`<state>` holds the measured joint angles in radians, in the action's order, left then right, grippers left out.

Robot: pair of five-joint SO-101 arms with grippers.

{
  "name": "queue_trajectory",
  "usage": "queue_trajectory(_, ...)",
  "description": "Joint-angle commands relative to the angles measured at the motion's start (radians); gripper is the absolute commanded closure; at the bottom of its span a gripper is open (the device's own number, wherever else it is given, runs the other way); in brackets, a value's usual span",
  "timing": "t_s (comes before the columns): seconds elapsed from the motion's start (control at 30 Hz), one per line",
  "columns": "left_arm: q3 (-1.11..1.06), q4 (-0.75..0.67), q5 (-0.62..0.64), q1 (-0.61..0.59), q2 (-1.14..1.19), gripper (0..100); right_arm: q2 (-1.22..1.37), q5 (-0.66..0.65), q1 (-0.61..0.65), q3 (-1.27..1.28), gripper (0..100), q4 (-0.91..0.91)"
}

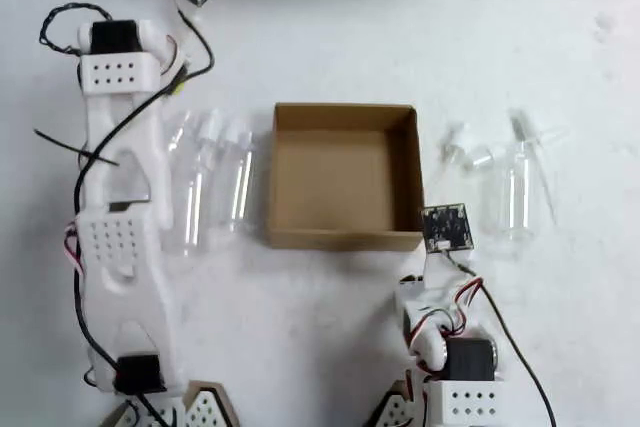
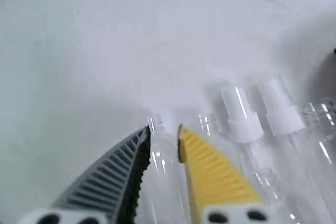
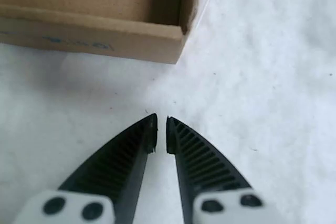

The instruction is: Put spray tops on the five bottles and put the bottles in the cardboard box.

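the left gripper [image 2: 164, 129] has its jaws a narrow way apart and empty, above an uncapped bottle [image 2: 160, 153] that lies on the table, with the bare threaded neck poking out just past the tips. just beside the yellow finger lie two bottles with white spray tops [image 2: 240, 115] [image 2: 281, 111], packed close together, so that side is tight. the grey side faces bare table [image 2: 79, 51].

the right gripper [image 3: 161, 120] holds nothing. its black jaws are drawn together to a thin slit, above the white table and near a corner of the cardboard box [image 3: 105, 38] but not touching it.

from the high view the cardboard box [image 1: 340, 239] sits open in the middle of the table [image 1: 330, 37]. the left arm stretches along the left side, and a row of clear bottles [image 1: 235, 182] lies between it and the box. to the right of the box another clear bottle [image 1: 515, 197] lies with what look like loose spray tops [image 1: 458, 147], well apart from the right arm low at the near edge.
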<state>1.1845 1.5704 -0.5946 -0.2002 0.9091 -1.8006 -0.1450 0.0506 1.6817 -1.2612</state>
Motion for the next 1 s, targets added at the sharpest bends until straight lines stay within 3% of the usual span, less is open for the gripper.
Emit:
queue_trajectory(0.0, 0.269, -0.006, 0.114, -0.047, 0.16, 82, -0.001, -0.009, 0.005, 0.009, 98.4, -0.005)
queue_trajectory(0.13, 0.425, -0.031, 0.206, -0.091, 0.288, 82, -0.001, -0.009, 0.005, 0.009, 98.4, -0.005)
queue_trajectory(0.23, 0.462, -0.028, 0.206, -0.113, 0.344, 82, -0.001, -0.009, 0.005, 0.009, 98.4, -0.005)
queue_trajectory(0.63, 0.459, -0.026, 0.086, -0.116, 0.412, 82, -0.001, -0.009, 0.002, 0.009, 98.4, -0.005)
queue_trajectory(0.97, 0.4, -0.054, 0.087, -0.082, 0.43, 83, -0.001, -0.009, 0.001, 0.009, 98.4, -0.005)
